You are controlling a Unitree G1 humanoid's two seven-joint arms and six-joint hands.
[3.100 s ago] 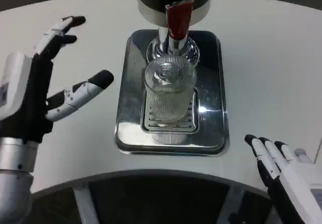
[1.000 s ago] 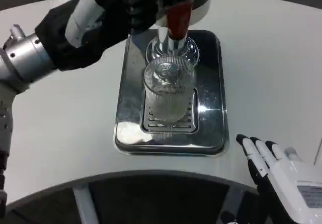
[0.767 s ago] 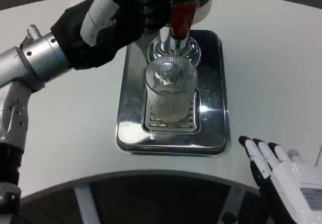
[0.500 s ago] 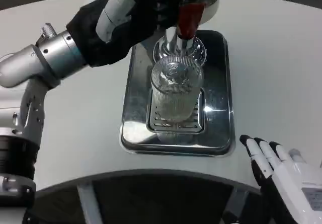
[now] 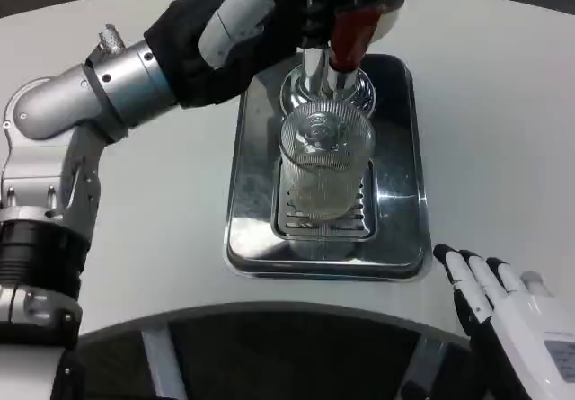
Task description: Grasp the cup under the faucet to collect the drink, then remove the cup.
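A clear ribbed cup stands upright on the grate of the steel drip tray, right below the chrome faucet. My left hand reaches in from the left at the top of the dispenser, and its dark fingers are open over the top of the red tap lever. The lever's upper end is hidden by those fingers. My right hand lies low at the near right, fingers stretched out and apart, holding nothing, a short way from the tray's corner. Whether liquid is in the cup is unclear.
My silver left forearm crosses the table's left side above the white tabletop. The table's curved front edge runs just below the tray.
My left hand has risen from the left side of the table to the dispenser top and reached the red lever with its fingers open. The camera has shifted, sliding the picture rightwards. Cup and right hand stay put.
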